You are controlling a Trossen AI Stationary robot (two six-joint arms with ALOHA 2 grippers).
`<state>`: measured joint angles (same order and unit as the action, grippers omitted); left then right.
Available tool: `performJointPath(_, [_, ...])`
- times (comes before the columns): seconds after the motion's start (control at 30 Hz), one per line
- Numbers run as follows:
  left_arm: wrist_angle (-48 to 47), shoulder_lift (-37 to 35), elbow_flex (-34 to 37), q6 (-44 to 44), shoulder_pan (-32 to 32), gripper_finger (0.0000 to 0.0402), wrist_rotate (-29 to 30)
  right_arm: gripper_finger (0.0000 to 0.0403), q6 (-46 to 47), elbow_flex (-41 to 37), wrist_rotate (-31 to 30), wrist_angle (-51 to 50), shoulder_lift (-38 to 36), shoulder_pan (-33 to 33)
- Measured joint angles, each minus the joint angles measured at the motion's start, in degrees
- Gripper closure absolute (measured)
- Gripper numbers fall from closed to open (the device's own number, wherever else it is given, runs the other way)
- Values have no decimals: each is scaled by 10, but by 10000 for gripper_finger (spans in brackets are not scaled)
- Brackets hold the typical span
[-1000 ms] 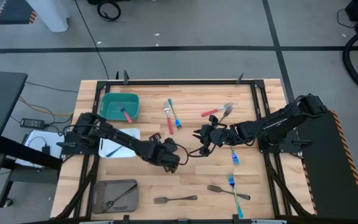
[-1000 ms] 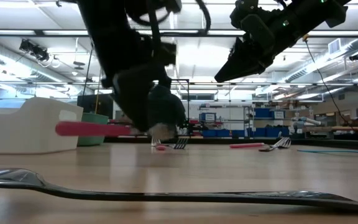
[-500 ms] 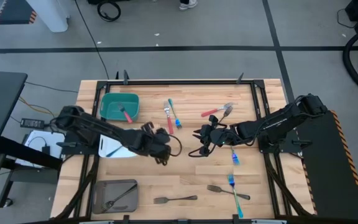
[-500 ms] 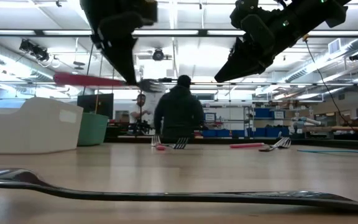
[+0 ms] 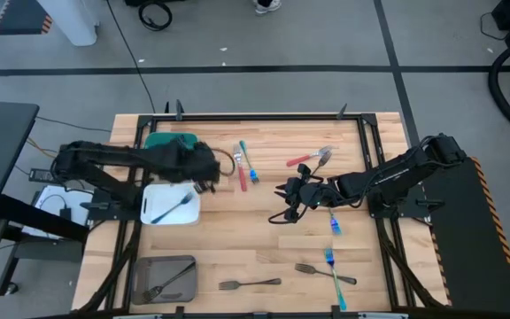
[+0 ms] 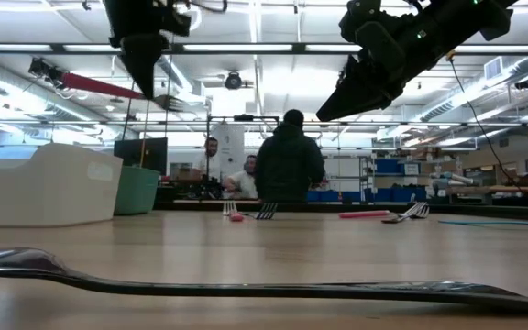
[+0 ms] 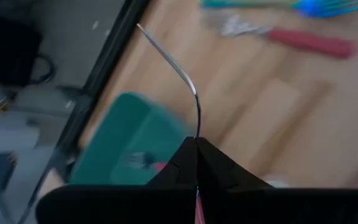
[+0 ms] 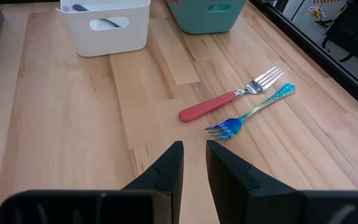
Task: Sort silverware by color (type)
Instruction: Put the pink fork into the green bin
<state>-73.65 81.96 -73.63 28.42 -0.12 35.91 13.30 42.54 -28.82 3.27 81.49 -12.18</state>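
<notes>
Near edge, high view: a grey bin (image 5: 164,277) at lower left of the frame holds a dark fork. A dark grey fork (image 5: 251,284) lies on the wooden table (image 5: 237,230) to its right. Further right, a second dark fork (image 5: 312,270) lies crossed by a blue-handled utensil (image 5: 335,275). In the low view the dark grey fork spans the foreground.

Mid table: the right gripper (image 5: 283,196) hangs above bare wood just right of frame centre, its jaws apart by a narrow gap and holding nothing. In the right wrist view the fingers (image 8: 166,171) point toward a red-handled fork (image 8: 229,99) and a blue fork (image 8: 250,113) lying side by side. A small blue utensil (image 5: 334,223) lies just below the right arm in the high view.

Left of centre: a white bin (image 5: 170,205) holds one dark utensil.

Further back: the left gripper (image 5: 204,168) is raised over the right edge of the green bin (image 5: 168,144), in the upper left of the table. Its jaws are clamped on a red fork (image 6: 108,90), which is held tilted in the air in the low view, tines toward frame centre. A red-handled piece lies inside the green bin.

Far side: another red and silver utensil pair (image 5: 312,159) lies at upper right of centre.

Beyond the table, people (image 6: 287,165) stand in the room.
</notes>
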Motion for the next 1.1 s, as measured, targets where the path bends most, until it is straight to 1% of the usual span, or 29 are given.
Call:
performJointPath(0.1, [-38, -8, 0, -41, 57, 397, -1, 325, 0, 0, 0, 0, 0, 0])
performJointPath(0.17, [-46, -12, 0, -83, 97, 397, -14, 325, 0, 0, 0, -1, 0, 0])
performJointPath(0.33, [-47, -13, 0, -183, 196, 397, -102, 325, 0, 0, 0, -4, 0, 0])
performJointPath(0.5, [-35, -13, 0, -241, 267, 397, -142, 325, 0, 0, 0, -6, 0, 0])
performJointPath(0.67, [-16, -13, 0, -293, 296, 397, -190, 325, 0, 0, 0, -7, 0, 0])
performJointPath(0.9, [-29, -13, 1, -311, 323, 397, -194, 325, 6, 0, 4, -7, 0, 0])
performJointPath(0.97, [-22, -14, 14, -310, 331, 397, -193, 325, 6, 0, 4, -7, 0, 0])
performJointPath(1.1, [4, -13, 69, -318, 345, 397, -193, 325, 6, 0, 11, -7, 0, 0])
